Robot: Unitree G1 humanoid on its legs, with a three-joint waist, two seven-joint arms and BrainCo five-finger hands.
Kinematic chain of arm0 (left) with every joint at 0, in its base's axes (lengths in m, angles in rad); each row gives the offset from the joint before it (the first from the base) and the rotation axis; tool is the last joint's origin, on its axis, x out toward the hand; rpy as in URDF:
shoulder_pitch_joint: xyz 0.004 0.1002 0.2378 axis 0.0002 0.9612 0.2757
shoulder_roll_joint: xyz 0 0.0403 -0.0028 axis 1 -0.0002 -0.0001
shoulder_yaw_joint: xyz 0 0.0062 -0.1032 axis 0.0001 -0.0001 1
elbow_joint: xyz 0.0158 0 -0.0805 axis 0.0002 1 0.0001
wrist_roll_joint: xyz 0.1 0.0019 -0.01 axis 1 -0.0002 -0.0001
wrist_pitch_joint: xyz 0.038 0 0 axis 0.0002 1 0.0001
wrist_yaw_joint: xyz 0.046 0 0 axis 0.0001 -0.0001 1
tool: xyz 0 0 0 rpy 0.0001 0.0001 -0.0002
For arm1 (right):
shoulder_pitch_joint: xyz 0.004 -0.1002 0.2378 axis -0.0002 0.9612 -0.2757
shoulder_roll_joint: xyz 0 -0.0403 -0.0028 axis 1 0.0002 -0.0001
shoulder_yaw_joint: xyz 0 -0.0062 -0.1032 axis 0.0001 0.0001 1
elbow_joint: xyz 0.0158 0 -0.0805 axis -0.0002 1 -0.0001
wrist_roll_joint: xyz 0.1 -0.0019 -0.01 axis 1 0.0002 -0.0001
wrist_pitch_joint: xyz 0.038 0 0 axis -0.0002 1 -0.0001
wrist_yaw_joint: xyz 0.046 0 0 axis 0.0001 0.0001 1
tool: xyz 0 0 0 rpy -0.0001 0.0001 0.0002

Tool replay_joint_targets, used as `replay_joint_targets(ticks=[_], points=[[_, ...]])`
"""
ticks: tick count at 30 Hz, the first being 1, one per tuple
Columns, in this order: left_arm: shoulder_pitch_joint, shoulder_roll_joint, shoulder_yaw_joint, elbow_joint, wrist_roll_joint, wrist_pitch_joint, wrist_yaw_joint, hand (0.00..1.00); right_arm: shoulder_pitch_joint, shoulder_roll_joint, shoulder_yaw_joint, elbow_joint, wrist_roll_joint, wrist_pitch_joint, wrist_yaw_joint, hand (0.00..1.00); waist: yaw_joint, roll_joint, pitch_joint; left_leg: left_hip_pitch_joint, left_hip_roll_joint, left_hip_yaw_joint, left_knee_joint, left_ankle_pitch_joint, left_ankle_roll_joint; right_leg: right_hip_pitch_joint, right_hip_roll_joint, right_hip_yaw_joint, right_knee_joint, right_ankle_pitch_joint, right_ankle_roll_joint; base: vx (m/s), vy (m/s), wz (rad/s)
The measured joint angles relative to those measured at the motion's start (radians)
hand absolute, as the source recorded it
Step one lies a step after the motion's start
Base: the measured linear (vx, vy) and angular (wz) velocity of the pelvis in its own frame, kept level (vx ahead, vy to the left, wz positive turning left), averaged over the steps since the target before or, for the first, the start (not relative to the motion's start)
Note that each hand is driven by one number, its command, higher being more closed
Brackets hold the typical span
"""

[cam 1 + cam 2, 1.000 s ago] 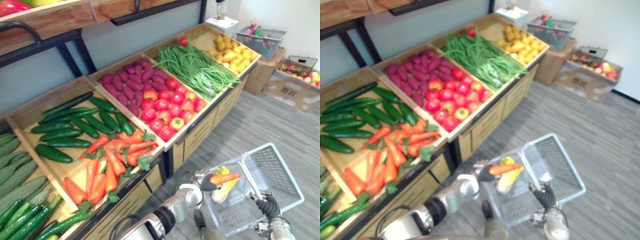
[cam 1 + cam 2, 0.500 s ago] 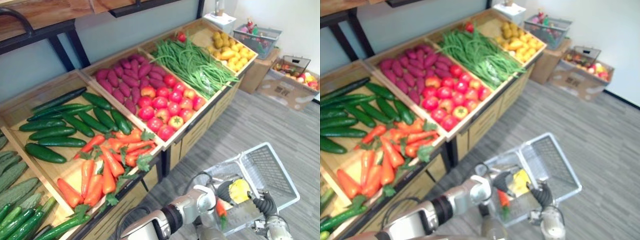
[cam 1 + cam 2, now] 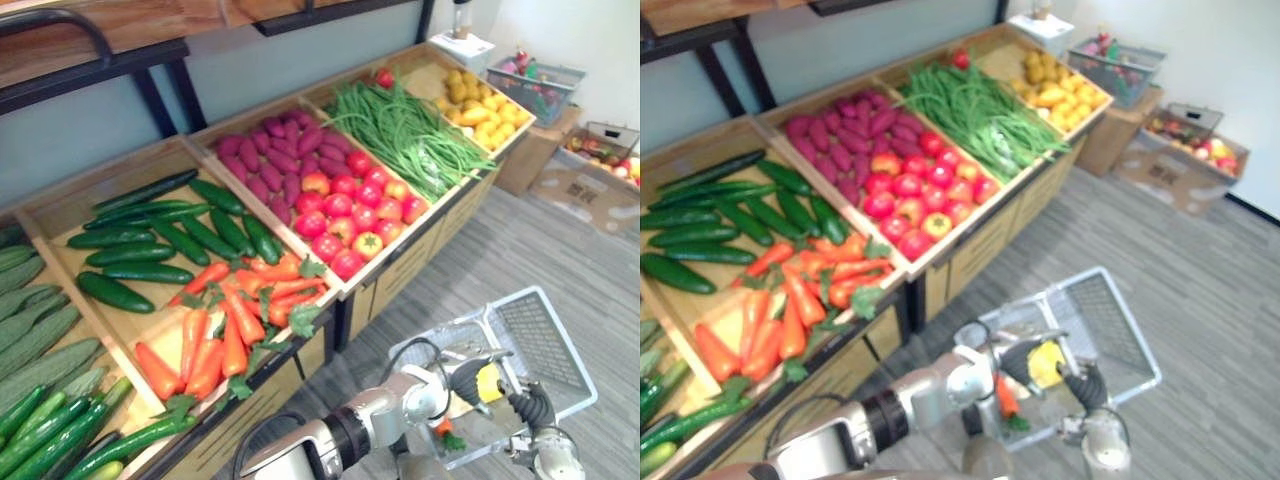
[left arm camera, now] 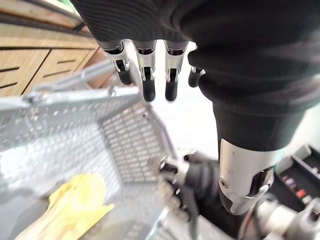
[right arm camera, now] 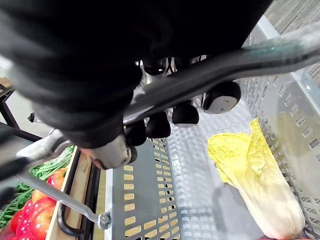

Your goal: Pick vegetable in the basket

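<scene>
The grey plank floor (image 3: 520,250) runs under me. Nearest, my right hand (image 3: 530,408) is curled tight round the metal handle bar (image 5: 225,62) of the grey plastic mesh basket (image 3: 545,340). Inside lies the orange carrot with green leafy top (image 3: 1006,397), long axis pointing away from me, leaves nearest, just beside a yellow leafy cabbage (image 5: 255,170). My left hand (image 4: 145,75) hovers above, fingers straight. Beyond stands the wooden produce stand (image 3: 395,275).

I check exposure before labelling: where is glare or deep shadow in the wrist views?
Left wrist view: the background past the left robot hand is washed white. Right wrist view: the handle gleams in the right robot hand, whose cover is black; the cabbage is well lit.
</scene>
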State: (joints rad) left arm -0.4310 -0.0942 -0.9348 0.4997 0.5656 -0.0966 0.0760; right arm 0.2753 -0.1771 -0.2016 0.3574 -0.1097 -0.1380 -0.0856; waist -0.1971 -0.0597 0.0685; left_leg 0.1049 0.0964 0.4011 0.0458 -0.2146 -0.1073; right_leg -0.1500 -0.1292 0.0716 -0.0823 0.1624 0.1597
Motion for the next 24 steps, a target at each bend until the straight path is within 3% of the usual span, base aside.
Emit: replay_joint_targets(ticks=[3,10,12,14,19,24], points=[[0.094,0.061,0.086,-0.208,-0.007,-0.037,-0.006,0.0,0.0,0.0,-0.022,0.057,-0.011,0.0,0.001,1.0,0.024,0.005,-0.004,-0.013,0.001,-0.029,0.008,0.002,0.003,0.006,-0.007,-0.022,0.001,-0.002,0.002,-0.02,-0.041,0.25],[0.411,0.344,0.399,-0.685,-0.135,-0.079,-0.004,0.0,-0.019,-0.015,-0.061,0.206,-0.048,-0.005,0.005,1.0,0.072,0.013,-0.011,-0.035,0.001,-0.078,0.028,0.002,0.009,0.016,-0.02,-0.057,0.014,-0.003,0.004,-0.04,-0.042,0.19],[0.493,0.386,0.456,-0.766,-0.168,-0.1,-0.001,0.0,-0.021,-0.027,-0.059,0.237,-0.05,-0.005,0.008,1.0,0.077,0.013,-0.02,-0.043,0.0,-0.088,0.031,0.003,0.01,0.016,-0.023,-0.067,0.014,-0.004,0.002,-0.04,-0.032,0.2],[0.564,0.396,0.494,-0.814,-0.179,-0.115,0.003,0.0,-0.02,-0.042,-0.059,0.272,-0.051,-0.005,0.007,1.0,0.092,0.015,-0.037,-0.049,-0.001,-0.094,0.04,0.003,0.01,0.016,-0.026,-0.074,0.014,-0.005,0.001,-0.02,-0.036,0.1],[0.712,0.394,0.553,-0.859,-0.232,-0.157,0.039,0.0,-0.032,-0.047,-0.058,0.334,-0.05,-0.006,0.003,1.0,0.097,0.014,-0.051,-0.054,0.001,-0.115,0.052,0.002,0.01,0.032,-0.031,-0.097,0.015,-0.017,-0.012,-0.04,-0.042,0.13],[0.853,0.392,0.623,-0.799,-0.289,-0.195,0.107,0.0,-0.021,-0.074,-0.049,0.371,-0.048,-0.018,-0.018,1.0,0.105,0.043,-0.079,-0.075,0.004,-0.154,0.069,0.004,0.011,0.038,-0.035,-0.143,0.017,-0.028,-0.027,-0.04,-0.049,0.19]])
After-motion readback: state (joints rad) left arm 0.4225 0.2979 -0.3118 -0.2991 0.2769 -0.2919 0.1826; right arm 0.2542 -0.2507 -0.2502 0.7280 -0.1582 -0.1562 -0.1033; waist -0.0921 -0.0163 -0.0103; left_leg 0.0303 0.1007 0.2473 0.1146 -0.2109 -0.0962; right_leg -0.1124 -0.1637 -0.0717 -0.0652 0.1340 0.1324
